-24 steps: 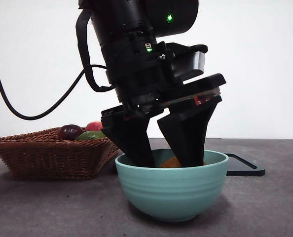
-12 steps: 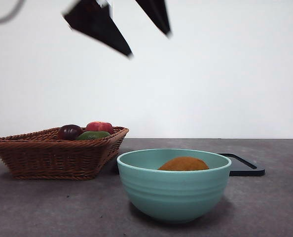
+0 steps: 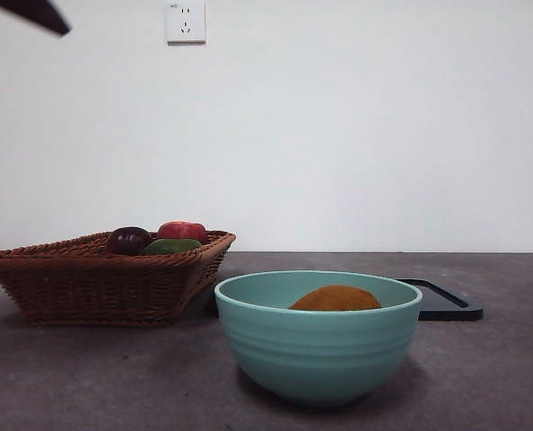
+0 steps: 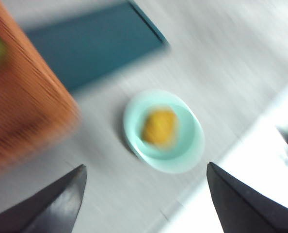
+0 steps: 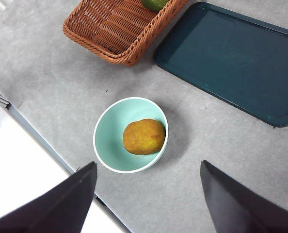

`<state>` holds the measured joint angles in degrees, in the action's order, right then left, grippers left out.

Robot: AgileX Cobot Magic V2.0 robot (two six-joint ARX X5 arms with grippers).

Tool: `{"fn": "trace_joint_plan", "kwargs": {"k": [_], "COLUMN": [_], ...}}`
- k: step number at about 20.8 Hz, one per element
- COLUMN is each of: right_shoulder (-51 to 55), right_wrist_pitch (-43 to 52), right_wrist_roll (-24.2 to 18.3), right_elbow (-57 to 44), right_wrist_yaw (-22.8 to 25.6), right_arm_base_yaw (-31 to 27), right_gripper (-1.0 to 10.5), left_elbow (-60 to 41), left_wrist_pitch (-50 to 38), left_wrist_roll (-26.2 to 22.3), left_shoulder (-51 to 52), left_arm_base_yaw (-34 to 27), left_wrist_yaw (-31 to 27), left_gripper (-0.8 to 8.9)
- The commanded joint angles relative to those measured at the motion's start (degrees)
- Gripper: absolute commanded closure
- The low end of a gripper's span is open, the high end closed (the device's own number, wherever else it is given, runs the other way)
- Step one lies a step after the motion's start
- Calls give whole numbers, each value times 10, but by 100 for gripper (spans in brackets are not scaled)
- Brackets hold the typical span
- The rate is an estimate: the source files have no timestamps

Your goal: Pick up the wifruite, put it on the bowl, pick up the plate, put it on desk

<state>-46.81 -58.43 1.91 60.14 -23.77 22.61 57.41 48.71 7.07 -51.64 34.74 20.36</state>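
Note:
The orange-brown wifruite (image 3: 336,298) (image 5: 144,137) (image 4: 159,127) lies inside the teal bowl (image 3: 316,350) (image 5: 104,141) (image 4: 195,153), with nothing touching it. Behind the bowl on the grey desk (image 3: 87,377) (image 5: 61,77) lies the plate (image 3: 448,306) (image 5: 231,58) (image 4: 95,48), flat, rectangular and dark teal. My left gripper (image 4: 145,167) is open and empty, high above the bowl; its view is blurred. In the front view only a black tip (image 3: 35,14) shows at the top left corner. My right gripper (image 5: 148,164) hangs open and empty, also high over the bowl.
A brown wicker basket (image 3: 96,283) (image 5: 120,26) (image 4: 23,97) stands left of the bowl, holding a dark purple fruit (image 3: 127,240), a red fruit (image 3: 182,231) and a green one (image 3: 170,245) (image 5: 156,4). The desk's edge (image 5: 52,145) runs close to the bowl.
The gripper whose jaws stood in the bowl around the wifruite has lifted out open and risen away to the upper left. The wifruite stays in the bowl.

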Motion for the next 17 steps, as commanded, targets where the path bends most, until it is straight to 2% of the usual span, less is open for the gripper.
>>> {"fn": "trace_joint_plan", "kwargs": {"k": [1, 3, 17], "right_shoulder": [-5, -7, -33], "right_wrist_pitch": [5, 5, -1], "right_wrist_roll": [4, 4, 10], "right_elbow": [10, 9, 1], "right_wrist_yaw": [2, 2, 2], "right_arm_base_yaw": [4, 4, 6], "right_gripper": [608, 608, 609], "left_elbow": [-37, -49, -49], "left_wrist_pitch": [1, 13, 7], "left_wrist_roll": [0, -4, -4], "left_shoulder": [17, 21, 21], "left_arm_base_yaw": [7, 14, 17], "left_wrist_yaw": [85, 116, 116], "left_gripper": [415, 415, 415]}}
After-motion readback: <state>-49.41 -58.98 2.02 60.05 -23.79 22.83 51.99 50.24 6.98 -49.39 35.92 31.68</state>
